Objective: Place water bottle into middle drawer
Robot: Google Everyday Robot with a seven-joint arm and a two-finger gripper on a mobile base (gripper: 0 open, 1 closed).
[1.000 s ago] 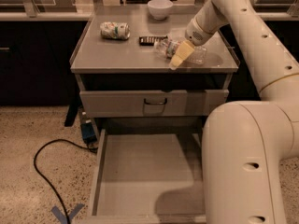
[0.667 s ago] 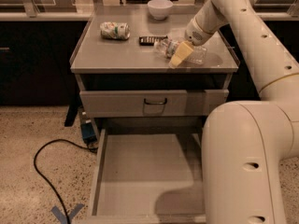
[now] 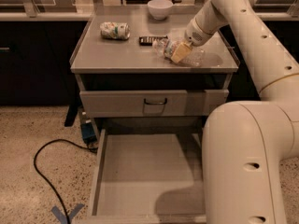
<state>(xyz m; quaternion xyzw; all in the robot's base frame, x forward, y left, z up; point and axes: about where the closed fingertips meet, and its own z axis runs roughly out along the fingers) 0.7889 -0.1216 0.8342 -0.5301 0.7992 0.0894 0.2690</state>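
The water bottle lies on its side on the right part of the cabinet top, a clear ribbed bottle with a colourful label band toward its left end. My gripper reaches down from the upper right and sits right over the middle of the bottle, covering part of it. The middle drawer is pulled out wide open below, with a bare flat grey floor and low side walls. My arm's large white body hides the drawer's right side.
A crushed white-green can, a small dark object and a white bowl stand on the cabinet top. A shut drawer front with a dark handle is above the open drawer. A black cable lies on the floor at left.
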